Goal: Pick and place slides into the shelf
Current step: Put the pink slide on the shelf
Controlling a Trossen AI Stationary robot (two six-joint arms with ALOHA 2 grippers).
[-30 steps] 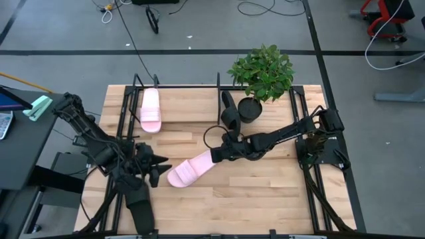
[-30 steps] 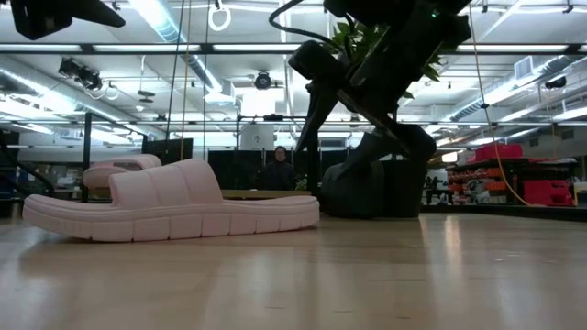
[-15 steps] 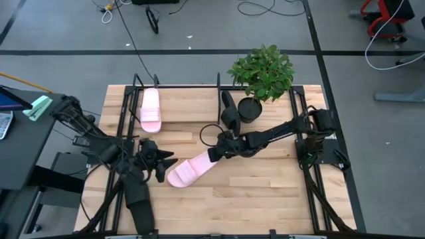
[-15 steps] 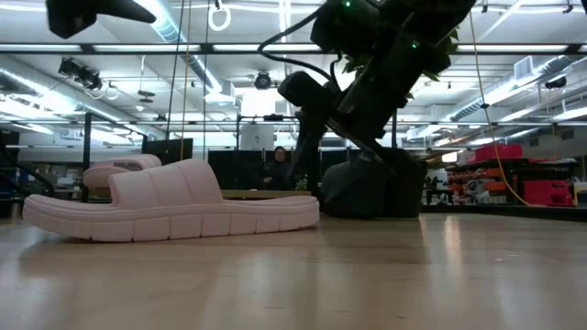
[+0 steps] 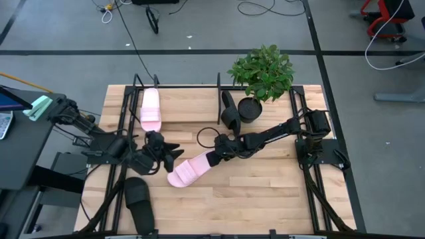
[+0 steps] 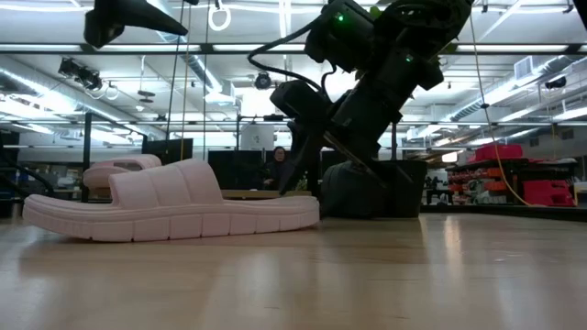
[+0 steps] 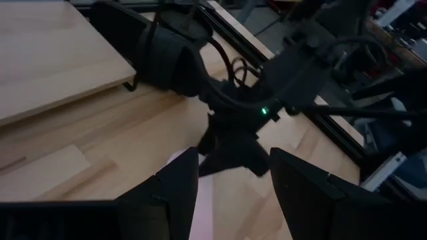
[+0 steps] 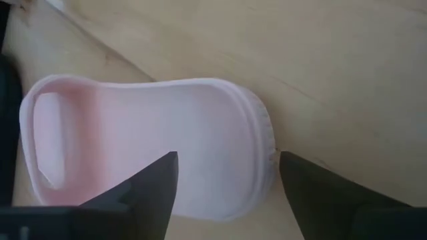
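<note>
The right gripper (image 5: pixel 218 154) hangs just over the heel end of a pale pink slide (image 5: pixel 190 168), its two fingers (image 8: pixel 150 193) spread wide on either side of the heel and holding nothing. That slide is smooth, foam-like, with a wide ribbed strap (image 6: pixel 167 184) and a grooved sole; it lies flat on the counter (image 5: pixel 252 192) with its long axis on a diagonal — heel toward the right gripper, toe toward the left gripper (image 5: pixel 171 151). The left gripper is just off the toe end, fingers parted and empty.

Farther from the pink slide, a second pale pink slide (image 5: pixel 151 109) lies lengthwise inside the shelf (image 5: pixel 219 99), the black tube frame at the counter's far edge. A black slide (image 5: pixel 139 202) lies at the near edge beyond the left arm, partly cut off. Another black slide (image 5: pixel 230 111) stands by the shelf's middle post, beside a potted plant (image 5: pixel 262 76) — its shape is hard to read.
</note>
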